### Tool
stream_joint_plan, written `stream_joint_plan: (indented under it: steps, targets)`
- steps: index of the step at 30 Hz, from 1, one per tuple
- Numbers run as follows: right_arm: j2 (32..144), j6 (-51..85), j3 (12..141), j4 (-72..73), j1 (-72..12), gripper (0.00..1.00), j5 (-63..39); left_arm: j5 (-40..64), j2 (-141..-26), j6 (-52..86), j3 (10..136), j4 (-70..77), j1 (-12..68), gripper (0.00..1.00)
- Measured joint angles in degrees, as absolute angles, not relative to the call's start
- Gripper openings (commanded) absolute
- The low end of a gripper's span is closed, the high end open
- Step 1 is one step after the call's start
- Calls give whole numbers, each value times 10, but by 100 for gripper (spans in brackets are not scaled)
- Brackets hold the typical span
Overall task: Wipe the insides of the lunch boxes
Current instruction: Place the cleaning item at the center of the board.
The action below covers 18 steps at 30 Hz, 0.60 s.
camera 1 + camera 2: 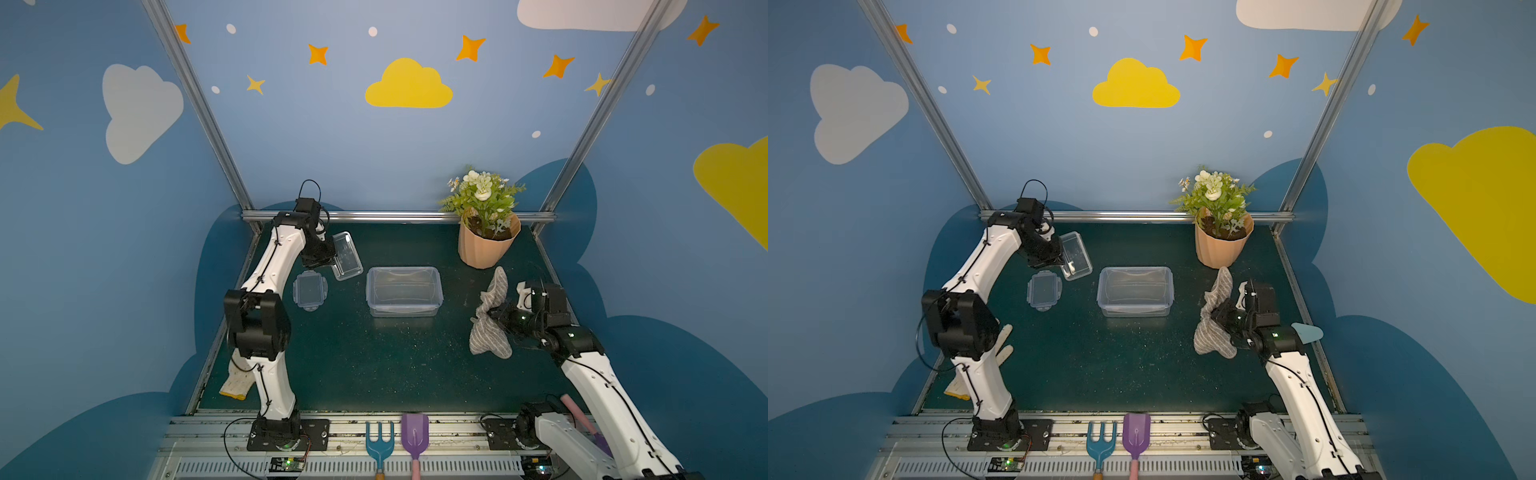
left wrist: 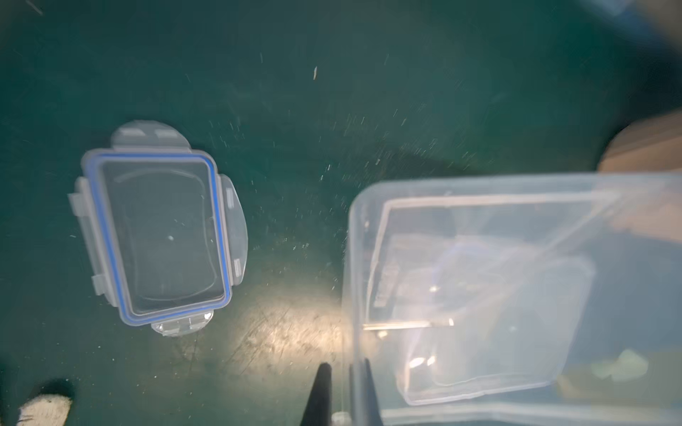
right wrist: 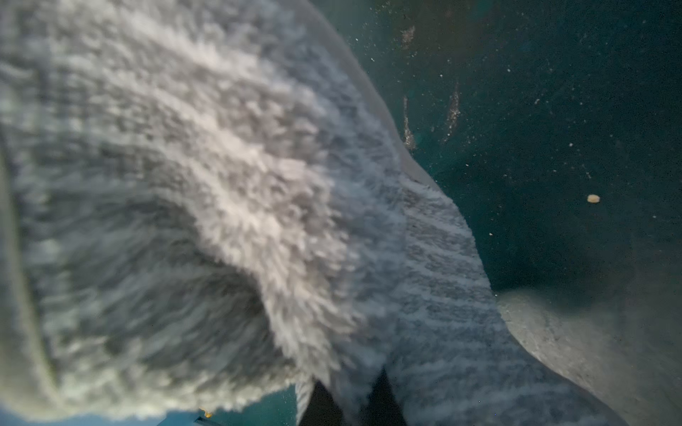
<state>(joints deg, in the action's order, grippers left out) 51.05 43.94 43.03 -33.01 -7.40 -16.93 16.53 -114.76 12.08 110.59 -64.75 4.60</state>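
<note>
The large lunch box (image 1: 404, 291) is sitting at the middle of the table (image 1: 353, 365); the small lunch box (image 1: 347, 255) is hanging to its left and further back, toward the back-left corner, one wall pinched in the left pincer (image 2: 343, 391); a lid (image 1: 310, 289) is lying on the table just before it; a plant pot (image 1: 488, 245) is standing in the back-right corner; a cloth (image 1: 490, 332) is hanging from the right pincer (image 1: 494, 316) near the right edge, before the pot; a glove (image 1: 235, 388) is lying by the left edge toward the front; a rake (image 1: 379, 444) and a shovel (image 1: 414, 432) are lying side by side on the front rail (image 1: 457, 424), rake leftmost.
</note>
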Motion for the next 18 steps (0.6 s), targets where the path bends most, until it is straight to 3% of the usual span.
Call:
stream_joint_plan:
  steps: [13,18]
  targets:
    - [661,368,443,-321,-2,0,-232,119,-1452,49,1426,-818,49,6]
    - [711,338,474,-322,-1,36,-236,106,-1486,45,1446,-843,48,24]
